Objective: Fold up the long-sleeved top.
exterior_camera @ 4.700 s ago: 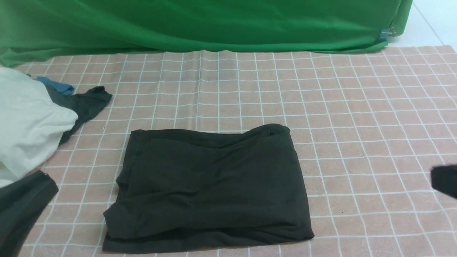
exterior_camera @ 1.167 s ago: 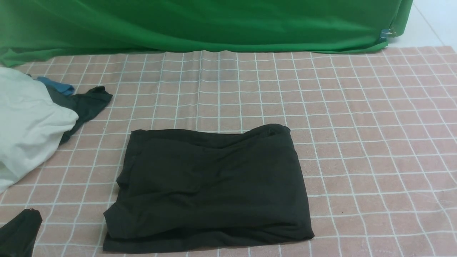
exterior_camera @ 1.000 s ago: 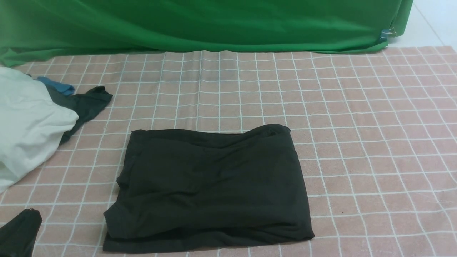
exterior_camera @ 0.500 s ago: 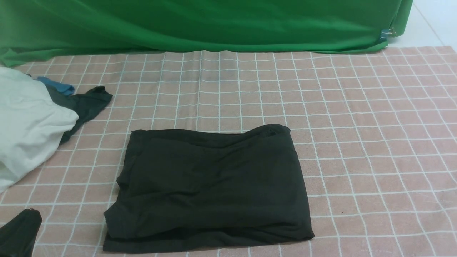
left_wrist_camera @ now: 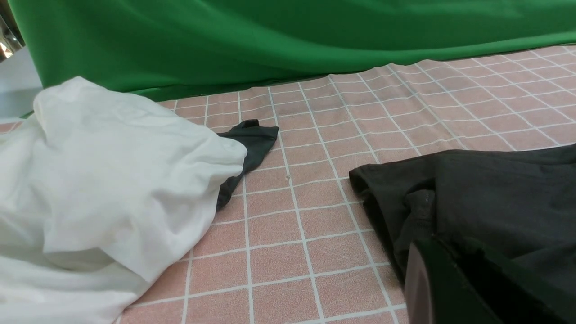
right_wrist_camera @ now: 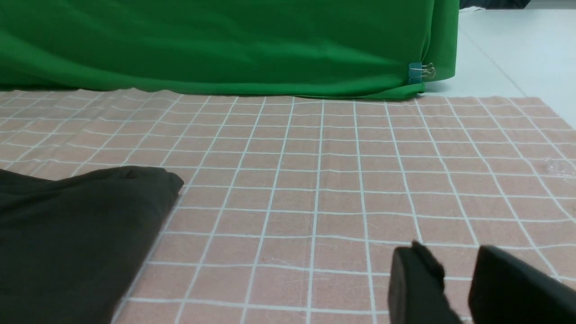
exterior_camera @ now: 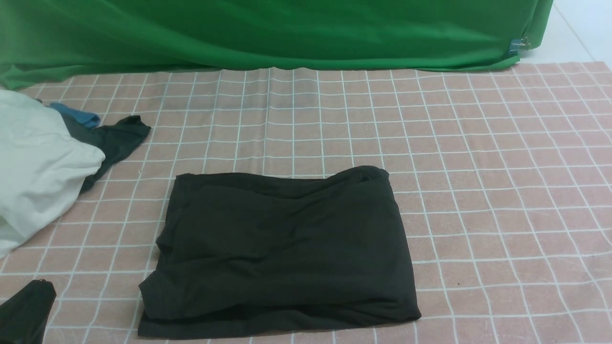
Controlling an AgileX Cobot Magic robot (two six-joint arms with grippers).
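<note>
While the top [exterior_camera: 279,251] is shown folded into a rectangle on the checked cloth [exterior_camera: 478,191], unmoved since the earlier frames, the left gripper [left_wrist_camera: 450,270] is seen clenched and empty beside it; the right gripper [right_wrist_camera: 459,281] is held slightly parted, holding nothing, having withdrawn from the front view.

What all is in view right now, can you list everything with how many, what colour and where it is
long-sleeved top: one, black, folded into a rough rectangle at the near middle of the tablecloth.
white cloth bundle: one, white, heaped at the left edge.
smaller dark cloth: one, dark, poking out from under the white bundle, blue piece beside it.
tablecloth: one, pink with white grid, covering the table.
backdrop: one, green, along the far edge.
clip: one, blue, at the backdrop's right corner.
left gripper: black, shut, by the top's left edge.
right gripper: black, jaws apart, empty, right of the top.
</note>
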